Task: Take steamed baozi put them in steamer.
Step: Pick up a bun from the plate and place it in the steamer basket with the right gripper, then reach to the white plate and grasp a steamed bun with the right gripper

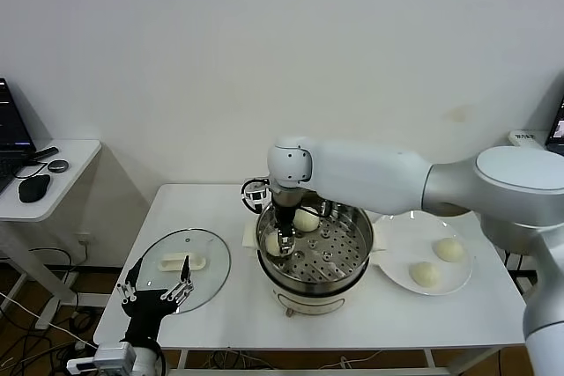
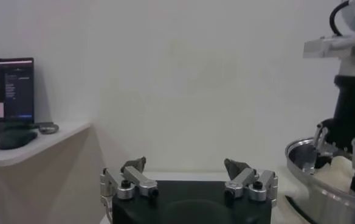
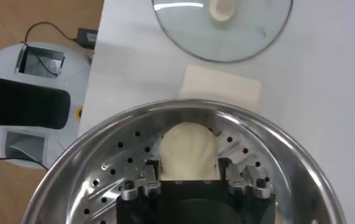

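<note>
Right gripper (image 1: 284,241) is down inside the steamer (image 1: 352,263), fingers either side of one baozi (image 3: 188,149) that sits on the perforated tray at the robot's-left part of the pot. Right wrist view: bun bulges between the two fingers (image 3: 142,184); whether the pads press it or have just parted from it I cannot tell.

A second baozi (image 1: 306,219) lies on the tray toward the back rim, just beside the gripper. Two more baozi (image 1: 426,274) rest on the white plate (image 1: 392,277), to the robot's right of the steamer, near each other but apart.

Judgement: the plate buns lie to the right of the tool, across the pot rim. The right arm is far nearer to them. The buns are round, so no axis matters for the approach.

Left gripper (image 1: 157,291) hangs spread wide, empty, at the near left table edge, by the glass lid (image 1: 211,279).

Head view alone shows the plate and count. Right wrist view shows the bun between the fingers. Left wrist view shows the left fingers (image 2: 134,181) apart.
</note>
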